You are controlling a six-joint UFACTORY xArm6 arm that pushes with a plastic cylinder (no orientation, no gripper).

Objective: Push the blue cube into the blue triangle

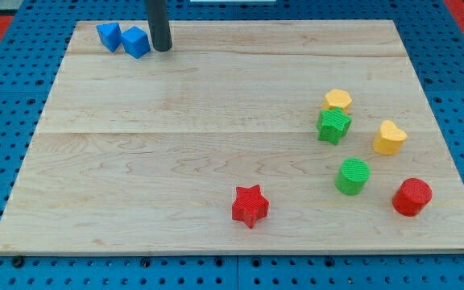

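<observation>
The blue cube (136,42) sits near the board's top left corner. The blue triangle (109,35) lies just to its left, the two touching or nearly so. My tip (162,48) stands just right of the blue cube, close to its right face or touching it; the dark rod rises out of the view's top.
On the wooden board (216,145), at the right, are a yellow hexagon (338,100), a green star (333,126), a yellow heart (390,138), a green cylinder (353,176) and a red cylinder (412,197). A red star (250,206) lies at bottom centre. Blue pegboard surrounds the board.
</observation>
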